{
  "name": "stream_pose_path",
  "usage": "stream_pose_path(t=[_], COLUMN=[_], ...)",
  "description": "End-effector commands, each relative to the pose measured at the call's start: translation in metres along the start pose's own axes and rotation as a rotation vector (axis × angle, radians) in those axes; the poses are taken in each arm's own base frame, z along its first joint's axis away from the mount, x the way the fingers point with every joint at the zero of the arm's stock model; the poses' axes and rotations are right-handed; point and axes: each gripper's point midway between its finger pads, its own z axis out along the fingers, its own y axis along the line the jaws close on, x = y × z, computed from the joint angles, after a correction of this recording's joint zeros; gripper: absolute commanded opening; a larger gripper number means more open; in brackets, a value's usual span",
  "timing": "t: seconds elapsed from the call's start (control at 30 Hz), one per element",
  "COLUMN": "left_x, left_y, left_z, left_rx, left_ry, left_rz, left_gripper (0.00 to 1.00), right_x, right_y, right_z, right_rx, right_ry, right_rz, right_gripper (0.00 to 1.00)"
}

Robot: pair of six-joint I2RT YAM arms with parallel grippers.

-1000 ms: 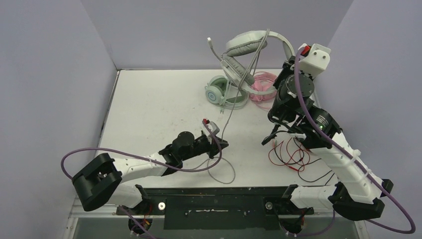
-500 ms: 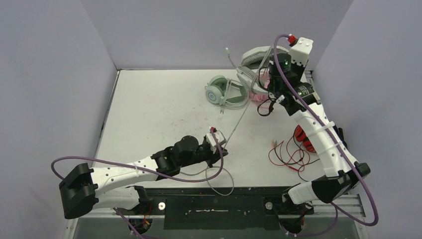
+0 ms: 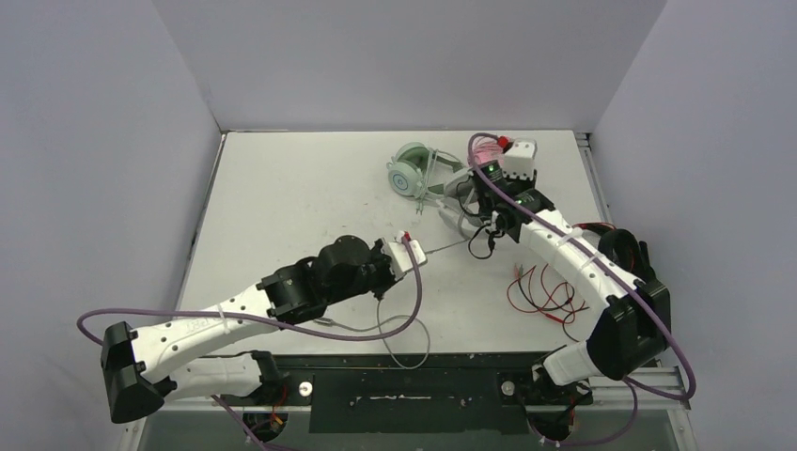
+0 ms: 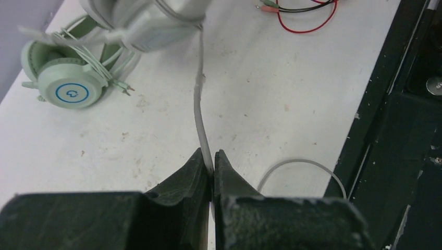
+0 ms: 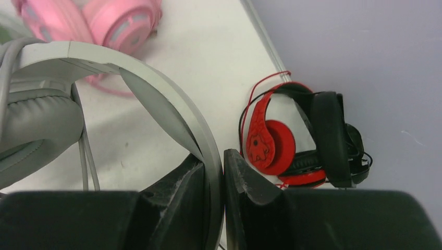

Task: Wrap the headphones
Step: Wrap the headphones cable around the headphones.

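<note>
Grey-white headphones (image 5: 161, 99) lie upper centre-right in the overhead view, their headband pinched in the nearly closed right gripper (image 5: 223, 169). Left gripper (image 4: 212, 161) is clamped tight on their grey cable (image 4: 198, 99) (it runs between the two arms). Mint headphones (image 4: 68, 86) and pink headphones (image 5: 120, 21) crowd alongside. Red-and-black headphones (image 5: 302, 135) lie at the right edge.

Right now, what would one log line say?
left gripper: shut on grey cable | right gripper: shut on grey headset band | green headset, pink headset: on table
</note>
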Motion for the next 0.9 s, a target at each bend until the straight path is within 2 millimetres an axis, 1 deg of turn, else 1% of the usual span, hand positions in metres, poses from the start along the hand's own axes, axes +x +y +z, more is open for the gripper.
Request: stream_pose_path(t=[0.0, 0.03, 0.1, 0.17, 0.23, 0.3, 0.4, 0.47, 0.53, 0.63, 0.7, 0.8, 0.87], left_x=[-0.043, -0.047, -0.055, -0.060, -0.063, -0.060, -0.048, -0.047, -0.051, -0.052, -0.048, -0.039, -0.038], left_y=[0.041, 0.059, 0.080, 0.094, 0.108, 0.120, 0.134, 0.137, 0.129, 0.117, 0.121, 0.134, 0.135], left_z=[-0.022, -0.023, -0.025, -0.024, -0.023, -0.021, -0.020, -0.020, -0.021, -0.021, -0.019, -0.020, -0.019], left_rx=[-0.061, -0.069, -0.056, -0.029, -0.021, -0.024, -0.046, -0.049, 0.003, 0.069, 0.057, -0.005, -0.008], left_ry=[-0.123, -0.148, -0.182, -0.199, -0.203, -0.181, -0.124, -0.117, -0.146, -0.169, -0.142, -0.083, -0.083], left_rz=[0.071, 0.052, 0.016, -0.003, -0.010, -0.011, -0.004, 0.010, 0.032, 0.044, 0.050, 0.070, 0.078], left_gripper=[0.00, 0.00, 0.00, 0.00, 0.00, 0.01, 0.01, 0.01, 0.01, 0.01, 0.01, 0.01, 0.01], right_x=[-0.003, 0.003, 0.016, 0.026, 0.037, 0.047, 0.058, 0.061, 0.064, 0.065, 0.067, 0.070, 0.073], right_y=[0.016, 0.021, 0.032, 0.042, 0.054, 0.064, 0.072, 0.076, 0.082, 0.083, 0.083, 0.080, 0.082], right_z=[-0.022, -0.027, -0.037, -0.046, -0.055, -0.065, -0.078, -0.088, -0.102, -0.119, -0.132, -0.147, -0.161], right_rx=[-0.049, -0.069, -0.109, -0.160, -0.252, -0.342, -0.442, -0.516, -0.599, -0.643, -0.670, -0.696, -0.749], right_ry=[-0.090, -0.090, -0.081, -0.071, -0.057, -0.040, -0.018, -0.013, -0.005, -0.008, -0.021, -0.036, -0.044], right_rz=[0.022, -0.019, -0.086, -0.156, -0.251, -0.319, -0.377, -0.398, -0.427, -0.470, -0.505, -0.547, -0.569], right_gripper=[0.00, 0.00, 0.00, 0.00, 0.00, 0.00, 0.00, 0.00, 0.00, 0.00, 0.00, 0.00, 0.00])
